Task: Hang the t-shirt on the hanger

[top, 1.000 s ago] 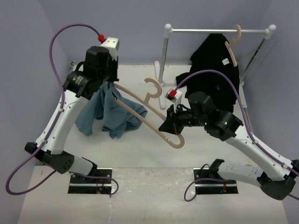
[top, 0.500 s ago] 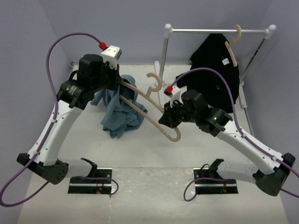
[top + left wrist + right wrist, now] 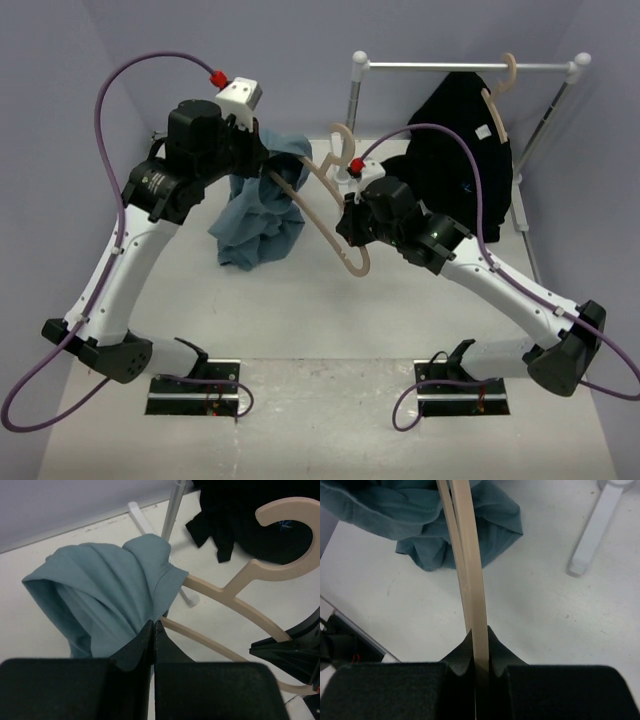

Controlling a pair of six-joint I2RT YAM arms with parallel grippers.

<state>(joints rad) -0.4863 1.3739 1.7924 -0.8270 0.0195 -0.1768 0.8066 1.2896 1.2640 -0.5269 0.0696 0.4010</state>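
My left hand [image 3: 152, 629] is pinched shut on a fold of the t-shirt [image 3: 110, 592], holding it up so that the slate-blue cloth bunches over one end of the hanger [image 3: 325, 178] and droops below it. My right hand [image 3: 480, 637] is clamped on the hanger's other shoulder, which keeps it in the air above the tabletop [image 3: 300, 310] between my two arms. The black garment [image 3: 465, 150] hangs on the rail behind

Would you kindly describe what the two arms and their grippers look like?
The left arm and right arm have white links, black joint housings and black bases. A purple cable runs along each, ending in a red connector. The left gripper and right gripper are matte black, with blocky jaws.
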